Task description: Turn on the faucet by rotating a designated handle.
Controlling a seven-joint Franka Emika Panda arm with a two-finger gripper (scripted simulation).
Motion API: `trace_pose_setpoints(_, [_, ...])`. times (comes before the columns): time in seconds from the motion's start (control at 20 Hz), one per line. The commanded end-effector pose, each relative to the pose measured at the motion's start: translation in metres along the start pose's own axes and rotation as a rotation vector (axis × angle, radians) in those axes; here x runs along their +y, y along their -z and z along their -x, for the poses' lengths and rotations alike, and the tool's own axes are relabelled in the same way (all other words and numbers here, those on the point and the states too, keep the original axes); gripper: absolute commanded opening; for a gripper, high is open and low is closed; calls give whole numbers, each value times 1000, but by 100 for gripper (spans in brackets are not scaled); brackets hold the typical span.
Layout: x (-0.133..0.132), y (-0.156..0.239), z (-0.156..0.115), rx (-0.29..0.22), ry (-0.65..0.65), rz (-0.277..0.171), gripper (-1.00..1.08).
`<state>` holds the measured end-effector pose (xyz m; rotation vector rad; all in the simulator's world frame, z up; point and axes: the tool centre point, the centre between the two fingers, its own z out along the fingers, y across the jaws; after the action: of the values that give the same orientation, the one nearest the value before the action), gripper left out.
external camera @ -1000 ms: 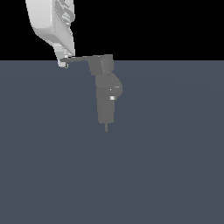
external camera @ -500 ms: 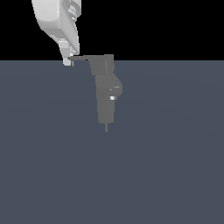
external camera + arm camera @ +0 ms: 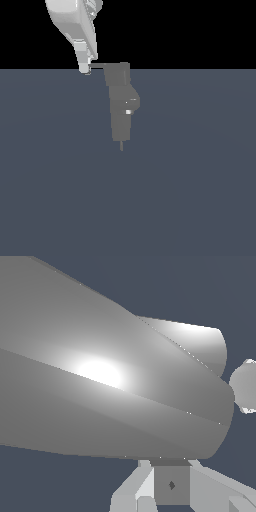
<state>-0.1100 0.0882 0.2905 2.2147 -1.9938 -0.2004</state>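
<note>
Nearest in the exterior view, the bare counter (image 3: 128, 200) is seen. Beyond it the faucet (image 3: 121, 105) is set upright, its thin pin pointing toward the viewer. At its far end the handle (image 3: 98, 66) is extended toward the exterior view's left, where its tip is met by the tool (image 3: 86, 69). Whether the tool is wide or narrow cannot be told. The step is judged to be pushing the lever; a sideways sweep around the hub is called for next.
</note>
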Motion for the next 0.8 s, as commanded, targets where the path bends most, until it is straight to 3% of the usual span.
trace_pose_setpoints(0.0, [7, 4, -11, -1, -10, -7, -100])
trace_pose_setpoints(0.25, [14, 0, -10, 3, 1, 1, -100])
trace_pose_setpoints(0.75, [16, 3, -76, 0, -5, -4, -100])
